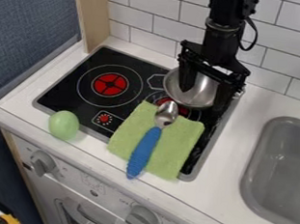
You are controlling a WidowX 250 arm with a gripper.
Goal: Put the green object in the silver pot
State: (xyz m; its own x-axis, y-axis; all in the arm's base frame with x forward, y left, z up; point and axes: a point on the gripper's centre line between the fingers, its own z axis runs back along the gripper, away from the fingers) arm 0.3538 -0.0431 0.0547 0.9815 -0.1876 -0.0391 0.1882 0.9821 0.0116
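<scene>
I judged the smooth, pale-green egg-shaped object [64, 125], toward eight o'clock on the white surface [232, 153], needed a centred, gentle squeeze, since its curved sides could roll away, then a low release. My black two-finger end effector [204, 99] was open, its fingers parted at the shiny, rounded silver metal pot [201, 91] toward two o'clock. The soft green cloth [176, 147] bore a ridged, blue-handled metal spoon [143, 154].

One green object [64, 125], pot [200, 94], spoon [145, 150], cloth [178, 147]; two knobs [42, 163].
</scene>
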